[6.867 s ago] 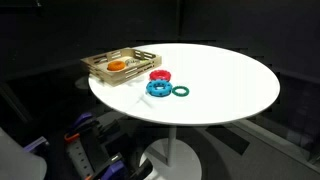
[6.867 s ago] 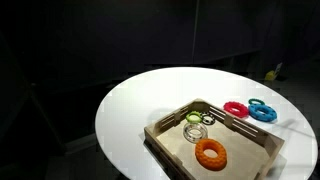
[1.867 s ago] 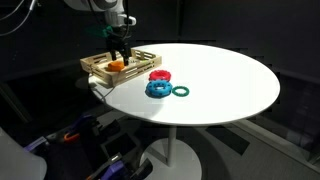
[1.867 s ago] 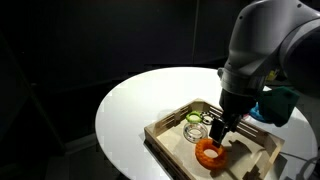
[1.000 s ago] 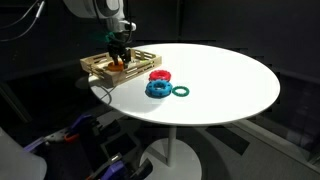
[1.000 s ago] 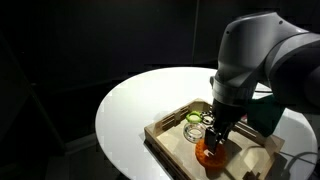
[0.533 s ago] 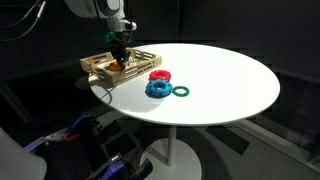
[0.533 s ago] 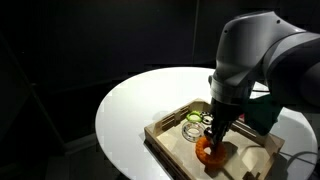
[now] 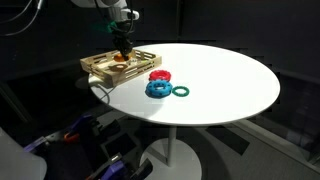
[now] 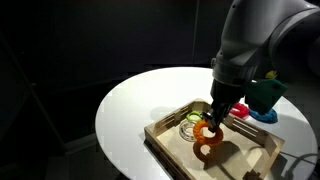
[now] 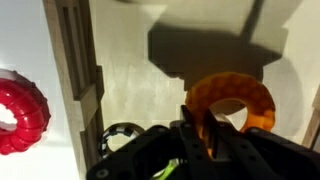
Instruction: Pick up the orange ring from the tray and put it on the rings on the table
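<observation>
A: Hand state?
B: The hand is closed on the orange ring. The ring is pinched at one side of its band and the rest hangs below.
A: Ring position?
B: It is held in the air over the tray, clear of the floor, with a shadow cast underneath. It has not yet been carried past the tray's wall.
A: Anything else in the tray?
B: Small rings are seen near one wall. The count is three.
A: Target?
B: A red ring and a blue ring lie on the table, just beside the tray. Whether they are touching or overlapping cannot be told. A green ring is set against the blue one.
A: Direction from the hand?
B: In the wrist view the red ring sits at the left edge, beyond the tray's wall, and the orange ring is at the right. A sideways move across that wall is judged to be needed, with enough height kept to clear it.
A: Orientation?
B: The orange ring is held tilted, not flat. Levelling before release is probably called for, otherwise it could slide or roll off the pile.
</observation>
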You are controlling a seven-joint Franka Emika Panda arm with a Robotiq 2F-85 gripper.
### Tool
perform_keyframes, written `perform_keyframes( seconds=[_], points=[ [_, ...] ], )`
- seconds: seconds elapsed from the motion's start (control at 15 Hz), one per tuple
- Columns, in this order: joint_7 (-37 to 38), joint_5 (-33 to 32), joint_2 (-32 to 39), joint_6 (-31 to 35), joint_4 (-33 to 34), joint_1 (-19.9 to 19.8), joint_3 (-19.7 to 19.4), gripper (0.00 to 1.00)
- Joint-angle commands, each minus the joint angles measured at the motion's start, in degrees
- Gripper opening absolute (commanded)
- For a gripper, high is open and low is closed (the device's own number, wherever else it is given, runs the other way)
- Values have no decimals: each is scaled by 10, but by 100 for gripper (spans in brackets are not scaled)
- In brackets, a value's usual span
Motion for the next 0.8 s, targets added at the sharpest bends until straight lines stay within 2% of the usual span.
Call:
perform_keyframes(
  seconds=[0.0, 0.73],
  points=[
    [18, 2, -50, -28, -16, -13, -9, 6],
    [73, -23, -106, -78, -58, -101, -59, 6]
  ],
)
